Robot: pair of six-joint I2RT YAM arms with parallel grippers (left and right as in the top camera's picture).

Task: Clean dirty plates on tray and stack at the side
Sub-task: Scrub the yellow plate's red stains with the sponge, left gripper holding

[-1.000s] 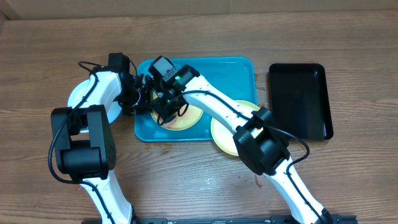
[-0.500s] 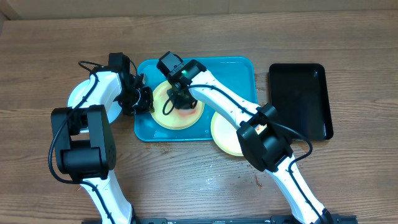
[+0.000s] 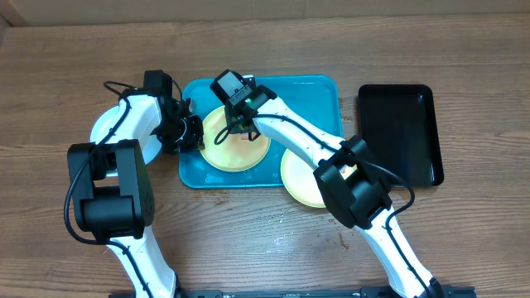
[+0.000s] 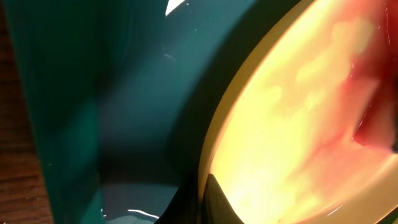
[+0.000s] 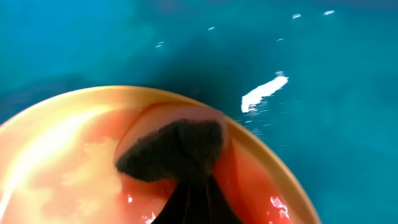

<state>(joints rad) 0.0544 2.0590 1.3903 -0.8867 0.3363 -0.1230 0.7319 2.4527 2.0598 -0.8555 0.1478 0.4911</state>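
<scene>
A wood-grain desk [image 3: 248, 248] carries the turquoise tray [image 3: 306, 99] at its middle, a narrower black tray [image 3: 397, 132] close beside it on the right, and a pale blue-white plate [image 3: 103, 128] on the bare wood near the left edge, under the left arm. On the left half of the tray lies the dirty plate [image 3: 240, 156], pale yellow and smeared with red sauce [image 5: 264, 199]. A second yellow plate [image 3: 300, 184] overlaps the tray's near right corner, half hidden by the right arm. The step in hand looks like scrubbing the dirty plate. To do it well, the wiping strokes should sweep the whole face out to the rim while pressing lightly enough that the plate does not skate across the slick tray. The sauce should be gathered rather than pushed over the edge, and the bracing arm should sit low on the rim. The left gripper [image 3: 197, 132] is closed down narrow at the plate's left rim, one dark finger showing on each side of the edge in its wrist view, apparently pinching it to steady it. The right gripper [image 3: 238, 126] is clamped tight on a dark pad [image 5: 174, 146], sponge or cloth I cannot tell, pressed onto the far part of the plate amid the sauce.
</scene>
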